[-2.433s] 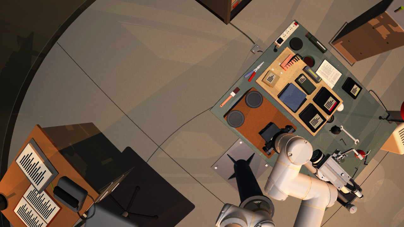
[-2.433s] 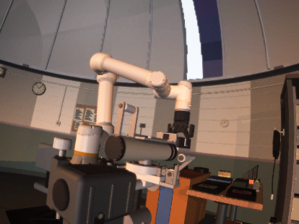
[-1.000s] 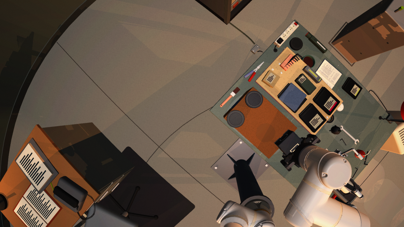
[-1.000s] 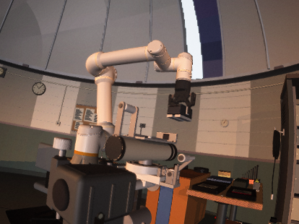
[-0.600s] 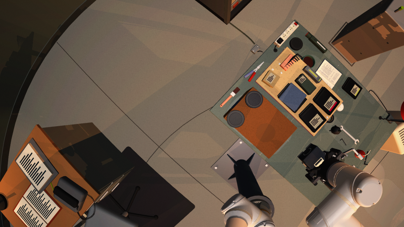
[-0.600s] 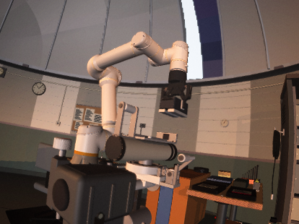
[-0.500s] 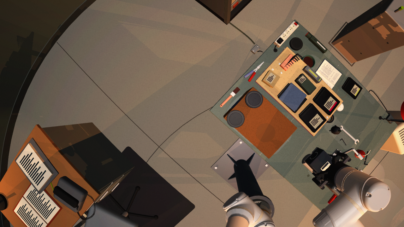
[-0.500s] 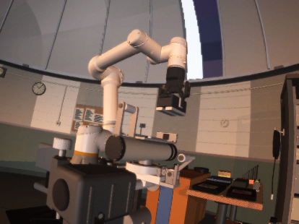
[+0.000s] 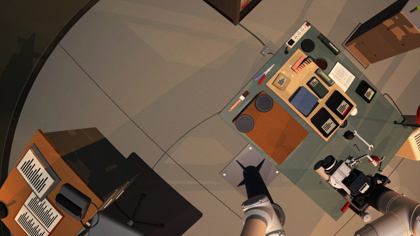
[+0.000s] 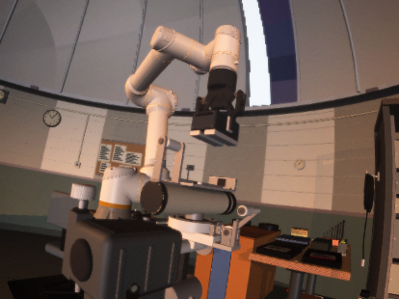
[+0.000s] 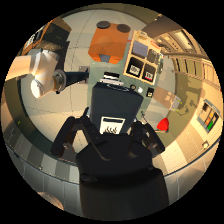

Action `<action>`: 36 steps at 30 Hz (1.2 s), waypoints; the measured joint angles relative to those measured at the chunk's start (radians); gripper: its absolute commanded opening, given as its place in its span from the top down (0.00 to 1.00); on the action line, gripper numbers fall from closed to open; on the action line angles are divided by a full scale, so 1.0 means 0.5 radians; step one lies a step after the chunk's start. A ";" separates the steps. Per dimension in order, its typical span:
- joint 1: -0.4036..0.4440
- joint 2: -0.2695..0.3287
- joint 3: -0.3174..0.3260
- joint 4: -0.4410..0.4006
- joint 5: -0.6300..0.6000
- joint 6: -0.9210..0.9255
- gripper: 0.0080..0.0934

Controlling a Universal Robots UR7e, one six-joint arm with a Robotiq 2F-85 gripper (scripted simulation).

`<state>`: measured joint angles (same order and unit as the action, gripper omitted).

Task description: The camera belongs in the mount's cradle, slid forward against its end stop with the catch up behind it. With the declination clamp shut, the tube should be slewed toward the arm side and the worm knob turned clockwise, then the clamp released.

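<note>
The telescope mount stands at the near right corner of the green mat, its tube lying level. The black camera hangs high above the mount, held in my closed gripper. The camera has a white label facing the wrist camera. The cradle sits on top of the tube, below the camera. A red-tipped lever sticks out beside the mount. The catch and the clamp are too small to tell apart.
Behind the mount a wooden tray holds several dark cases and a blue cloth. An orange mat carries two round caps. A wrench lies near the mount. My arm's base plate sits left of it.
</note>
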<state>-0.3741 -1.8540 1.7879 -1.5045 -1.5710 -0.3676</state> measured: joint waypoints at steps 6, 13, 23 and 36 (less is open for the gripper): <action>-0.083 0.026 -0.018 -0.007 0.000 -0.093 1.00; -0.101 0.031 -0.022 -0.009 0.001 -0.114 1.00; -0.102 0.027 0.054 -0.084 0.000 -0.115 1.00; -0.103 0.044 0.347 -0.389 0.000 -0.116 1.00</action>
<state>-0.4255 -1.8321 1.9614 -1.6988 -1.5708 -0.4256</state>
